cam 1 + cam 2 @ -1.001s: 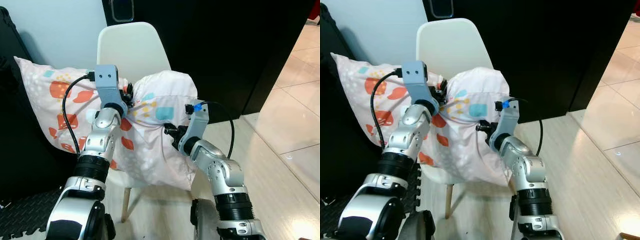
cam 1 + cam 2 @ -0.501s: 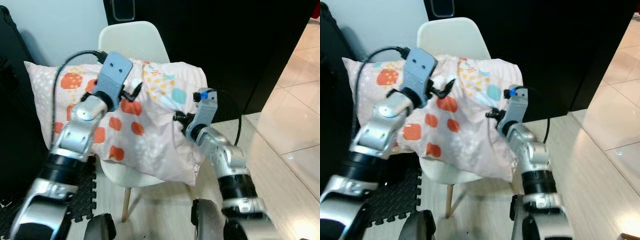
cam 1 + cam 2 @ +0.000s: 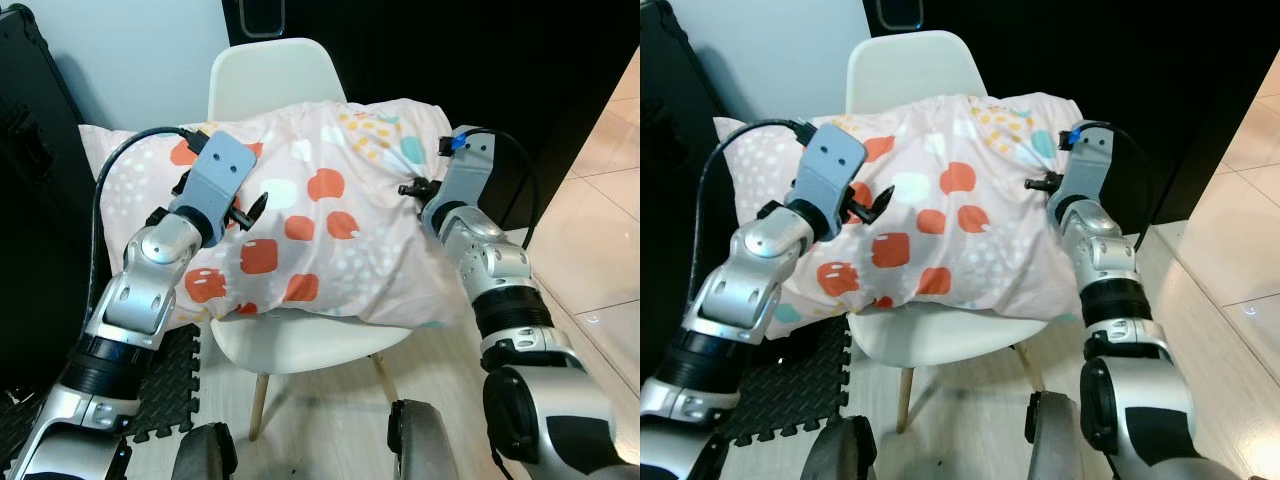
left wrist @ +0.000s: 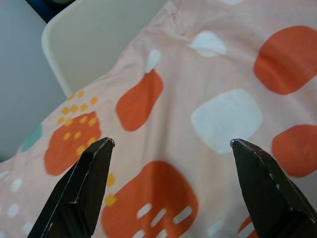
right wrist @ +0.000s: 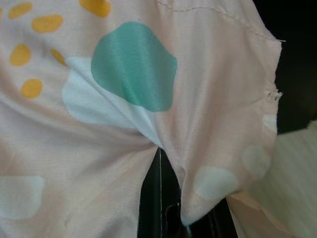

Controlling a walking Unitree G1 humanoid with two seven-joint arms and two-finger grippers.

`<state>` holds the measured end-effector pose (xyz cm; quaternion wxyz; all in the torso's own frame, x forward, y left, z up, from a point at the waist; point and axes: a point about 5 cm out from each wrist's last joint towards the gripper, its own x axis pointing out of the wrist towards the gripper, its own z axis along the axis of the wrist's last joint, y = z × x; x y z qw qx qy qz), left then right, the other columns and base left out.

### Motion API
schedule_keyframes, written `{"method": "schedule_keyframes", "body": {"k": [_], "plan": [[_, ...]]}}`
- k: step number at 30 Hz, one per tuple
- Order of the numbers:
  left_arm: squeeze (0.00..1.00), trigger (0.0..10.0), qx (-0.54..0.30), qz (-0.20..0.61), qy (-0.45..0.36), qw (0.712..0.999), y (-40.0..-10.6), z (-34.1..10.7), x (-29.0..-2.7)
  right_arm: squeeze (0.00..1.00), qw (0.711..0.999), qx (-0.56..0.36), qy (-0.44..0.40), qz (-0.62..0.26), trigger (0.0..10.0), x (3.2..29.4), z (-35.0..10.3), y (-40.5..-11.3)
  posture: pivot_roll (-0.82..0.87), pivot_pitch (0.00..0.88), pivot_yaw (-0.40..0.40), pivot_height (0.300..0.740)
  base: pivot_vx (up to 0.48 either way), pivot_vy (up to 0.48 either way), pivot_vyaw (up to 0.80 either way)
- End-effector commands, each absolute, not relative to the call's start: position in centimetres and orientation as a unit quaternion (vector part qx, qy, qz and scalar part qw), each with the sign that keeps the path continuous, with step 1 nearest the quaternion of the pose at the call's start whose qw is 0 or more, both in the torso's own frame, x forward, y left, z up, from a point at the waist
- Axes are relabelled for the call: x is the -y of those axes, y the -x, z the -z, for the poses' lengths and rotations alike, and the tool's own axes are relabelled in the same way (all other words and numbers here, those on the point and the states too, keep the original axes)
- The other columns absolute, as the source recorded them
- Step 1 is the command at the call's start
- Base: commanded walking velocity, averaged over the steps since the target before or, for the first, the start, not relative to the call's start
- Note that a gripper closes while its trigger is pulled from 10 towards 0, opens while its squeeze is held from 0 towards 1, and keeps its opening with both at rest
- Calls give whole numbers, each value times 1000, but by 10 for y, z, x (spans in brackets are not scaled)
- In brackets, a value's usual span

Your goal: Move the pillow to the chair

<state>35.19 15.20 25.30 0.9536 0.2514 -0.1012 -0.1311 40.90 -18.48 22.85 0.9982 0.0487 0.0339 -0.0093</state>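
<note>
Pale pink cotton, printed with orange, white, teal and yellow blotches and dots, covers the pillow (image 3: 320, 235), which is spread wide and soft across the seat of the chair (image 3: 275, 85). Its left end overhangs the seat towards a black case (image 3: 35, 150) on the left, and its right end overhangs towards the dark cabinet (image 3: 500, 60) behind. The chair is moulded from smooth white plastic, with a rounded back rising behind the pillow and slim wooden legs set on a light wood-look floor (image 3: 330, 440). A black foam mat (image 3: 165, 385) with a raised grid texture is laid near the left leg.

The left gripper (image 4: 171, 144) is held just above the pillow's left half; its two black fingers (image 4: 86, 183) are spread wide apart, and nothing is gripped between them. The right gripper (image 5: 163, 171) is set at the pillow's far right corner, where the fabric is seen bunched and creased around the black fingers, which are pressed together on a fold of the cloth beside a teal patch.
</note>
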Motion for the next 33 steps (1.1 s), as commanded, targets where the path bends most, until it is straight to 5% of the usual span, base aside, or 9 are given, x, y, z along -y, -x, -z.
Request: {"method": "schedule_keyframes", "body": {"k": [1, 18, 19, 20, 21, 22, 23, 33], "plan": [[0, 10000, 91, 128, -259, 953, -351, -249, -153, 0, 999, 10, -43, 28, 0, 192, -249, -411, -5, 110, 8, 495, 0, 0, 0], [0, 10000, 87, 137, -252, 954, -350, -245, -145, 0, 989, -29, 63, 131, 0, 223, -240, -411, -6, 115, 7, 495, 0, 0, 0], [0, 10000, 87, 139, -249, 954, -350, -245, -143, 0, 989, -29, 75, 124, 1333, 222, -239, -412, -11, 116, 9, 495, 0, 0, 0], [0, 10000, 87, 141, -248, 955, -349, -244, -141, 0, 989, -32, 88, 111, 10000, 218, -237, -413, -16, 115, 11, 495, 0, 0, 0], [0, 10000, 87, 141, -248, 955, -349, -244, -141, 0, 989, -32, 88, 111, 10000, 218, -237, -413, -16, 115, 11, 495, 0, 0, 0], [0, 10000, 86, 143, -247, 954, -349, -243, -140, 141, 991, -35, 91, 88, 10000, 210, -233, -413, -16, 115, 11, 495, 0, 0, 0], [0, 10000, 86, 144, -249, 954, -348, -242, -139, 1000, 992, -37, 96, 65, 10000, 203, -229, -413, -16, 116, 12, 495, 0, 0, 0], [0, 10000, 85, 152, -246, 953, -348, -238, -136, 1000, 997, -18, 68, 17, 10000, 205, -219, -407, -24, 113, 13, 495, 0, 0, 0]]}}
